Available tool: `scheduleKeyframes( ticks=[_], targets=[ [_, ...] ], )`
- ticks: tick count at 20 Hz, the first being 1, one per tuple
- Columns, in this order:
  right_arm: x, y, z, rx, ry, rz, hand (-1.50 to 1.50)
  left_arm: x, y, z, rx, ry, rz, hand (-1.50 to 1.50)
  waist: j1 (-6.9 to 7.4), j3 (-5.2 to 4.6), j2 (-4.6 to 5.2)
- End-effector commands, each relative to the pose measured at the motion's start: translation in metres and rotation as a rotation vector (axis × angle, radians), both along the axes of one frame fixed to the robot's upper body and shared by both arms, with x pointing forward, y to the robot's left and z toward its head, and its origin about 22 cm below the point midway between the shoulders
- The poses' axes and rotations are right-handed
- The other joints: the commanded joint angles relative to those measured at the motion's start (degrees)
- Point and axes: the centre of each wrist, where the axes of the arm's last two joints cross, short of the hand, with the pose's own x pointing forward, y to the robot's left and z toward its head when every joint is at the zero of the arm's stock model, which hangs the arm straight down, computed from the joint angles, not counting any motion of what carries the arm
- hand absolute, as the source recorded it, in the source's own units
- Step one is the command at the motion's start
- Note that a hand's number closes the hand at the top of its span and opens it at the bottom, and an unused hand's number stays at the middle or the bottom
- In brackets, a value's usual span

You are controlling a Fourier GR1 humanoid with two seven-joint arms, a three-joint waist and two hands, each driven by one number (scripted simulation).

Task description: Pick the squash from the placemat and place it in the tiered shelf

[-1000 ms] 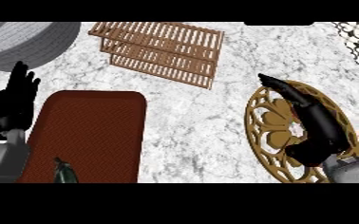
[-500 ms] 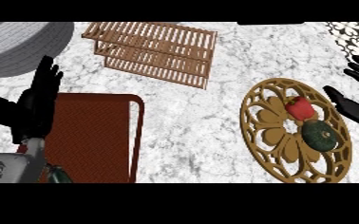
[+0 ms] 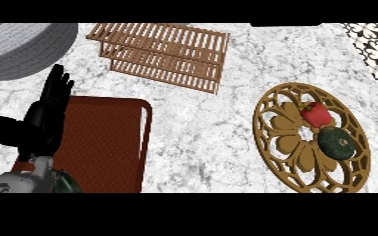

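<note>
Squash lies untouched on gold placemat touching red pepper; left hand open, straight-fingered (right unseen); risk: grasp nudges pepper.

My left hand rests open over the left edge of the dark red placemat, fingers straight and pointing up, grey forearm below it.

The marble counter is evenly and brightly lit, with no glare seen. Only faint, soft shadows are cast beneath the wooden tiered shelf at the far side and along the red placemat at the near left. Edges are rendered slightly jagged throughout.
</note>
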Motion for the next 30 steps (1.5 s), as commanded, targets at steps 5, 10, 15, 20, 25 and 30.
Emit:
scheduleKeyframes(
  ticks=[5,10,15,20,25,30],
  targets=[
    [-0.009,0.034,0.055,-0.535,0.274,0.012,-1.50,-0.012,-0.002,0.000,0.004,0.001,-0.017,0.00,1.64,-0.18,0.26],
    [-0.014,0.072,0.068,-0.742,0.431,-0.061,-1.50,-0.001,-0.015,0.008,-0.008,-0.009,-0.045,0.00,2.08,-0.12,0.51],
    [-0.008,0.100,0.052,-0.738,0.533,-0.111,-1.50,0.003,-0.010,0.017,-0.007,-0.012,-0.042,0.00,2.49,0.06,0.60],
    [0.011,0.105,0.045,-0.879,0.620,-0.161,-1.50,-0.011,-0.012,0.003,-0.009,0.002,-0.030,0.00,2.58,0.06,0.60],
    [0.019,0.110,0.009,-1.007,0.764,-0.209,-1.50,0.002,-0.020,0.007,0.001,-0.008,-0.043,0.00,2.70,0.06,0.82],
    [0.010,0.101,-0.014,-0.969,0.753,-0.202,-1.50,-0.011,0.005,0.005,-0.011,-0.012,-0.013,0.00,1.27,0.11,0.37]
  ],
)
